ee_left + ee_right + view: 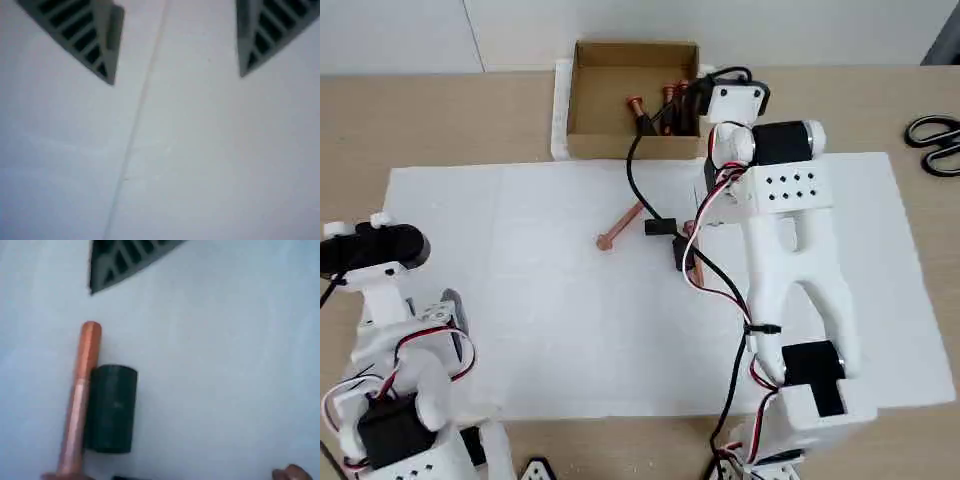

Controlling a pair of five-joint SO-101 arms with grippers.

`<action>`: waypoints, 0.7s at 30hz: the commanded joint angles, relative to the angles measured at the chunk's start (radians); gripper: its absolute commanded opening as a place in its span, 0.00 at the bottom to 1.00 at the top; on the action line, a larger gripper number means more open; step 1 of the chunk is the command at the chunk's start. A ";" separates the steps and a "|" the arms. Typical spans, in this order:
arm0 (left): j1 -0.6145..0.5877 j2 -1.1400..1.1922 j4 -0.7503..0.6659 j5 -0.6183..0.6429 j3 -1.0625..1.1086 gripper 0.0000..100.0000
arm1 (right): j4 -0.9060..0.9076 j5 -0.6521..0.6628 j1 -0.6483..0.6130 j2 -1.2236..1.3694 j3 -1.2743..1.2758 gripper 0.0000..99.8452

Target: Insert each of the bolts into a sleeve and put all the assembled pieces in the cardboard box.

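Left gripper [177, 79] hangs released over the front-left corner of the white sheet [200, 175]. Bolt [80, 400] lies against black sleeve [111, 409] mid-sheet beneath right gripper [125, 260], state indeterminate. Cardboard box [582, 100] holds assembled pieces [665, 105].

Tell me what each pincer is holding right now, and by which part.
Nothing is held. The left pincer hangs open over the white sheet; the right pincer is open above a loose bolt and sleeve.

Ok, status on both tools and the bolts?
Left tool open over bare sheet. Right tool by a bolt and sleeve lying side by side, unmated. Assembled pieces in cardboard box. Black cable drapes close by.
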 commanded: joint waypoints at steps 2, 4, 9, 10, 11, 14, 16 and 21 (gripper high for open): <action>0.000 -0.008 -0.023 -0.006 -0.004 0.15 | -0.012 -0.028 -0.047 0.056 0.006 0.23; 0.000 -0.008 -0.023 -0.006 -0.004 0.15 | -0.019 -0.028 -0.087 0.096 0.006 0.23; 0.000 -0.008 -0.023 -0.006 -0.002 0.15 | -0.070 -0.028 -0.185 0.154 0.006 0.23; 0.000 -0.008 -0.023 -0.006 -0.002 0.15 | -0.079 -0.028 -0.199 0.162 0.006 0.23; 0.000 -0.008 -0.023 -0.006 -0.002 0.15 | -0.087 -0.029 -0.211 0.171 0.006 0.23; 0.000 -0.008 -0.023 -0.006 -0.002 0.15 | -0.097 -0.029 -0.229 0.205 0.006 0.23; 0.000 -0.008 -0.023 -0.006 -0.002 0.15 | -0.107 -0.029 -0.234 0.229 0.006 0.23; 0.000 -0.008 -0.023 -0.006 -0.001 0.15 | -0.133 -0.029 -0.229 0.297 0.006 0.23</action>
